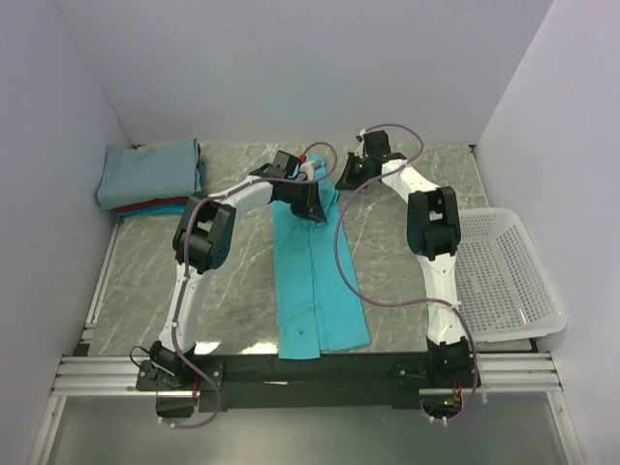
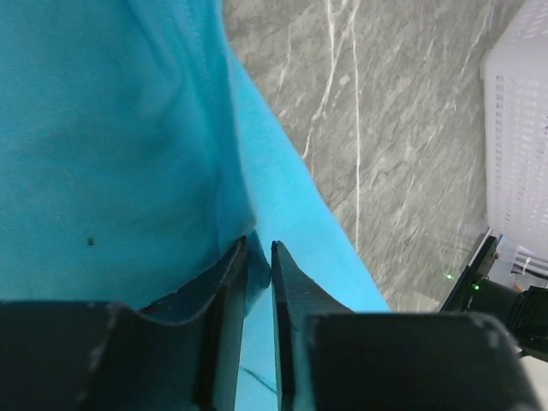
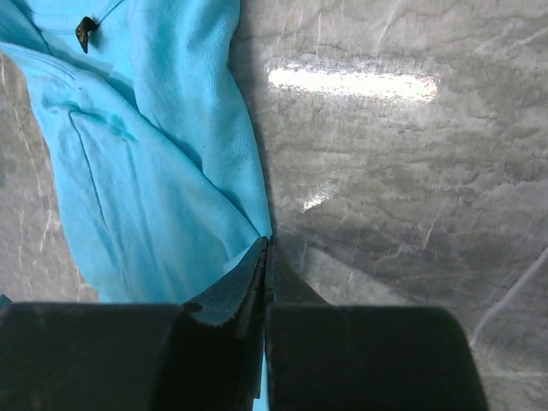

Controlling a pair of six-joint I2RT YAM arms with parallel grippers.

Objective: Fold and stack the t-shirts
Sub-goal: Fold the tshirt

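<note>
A bright turquoise t-shirt (image 1: 315, 281) lies as a long narrow strip down the middle of the table, its far end lifted. My left gripper (image 1: 308, 205) is slightly open at the shirt's far left part; in the left wrist view the cloth (image 2: 111, 154) is between the jaws (image 2: 259, 253). My right gripper (image 1: 346, 174) is shut on the shirt's far right edge; in the right wrist view the cloth (image 3: 154, 171) runs into the closed jaws (image 3: 265, 248). A stack of folded t-shirts (image 1: 150, 174), grey-blue on top with red and teal beneath, sits at the far left.
A white plastic mesh basket (image 1: 504, 281) stands at the right edge of the table and shows in the left wrist view (image 2: 518, 128). The table is grey marble (image 1: 242, 281). White walls close in the left, far and right sides.
</note>
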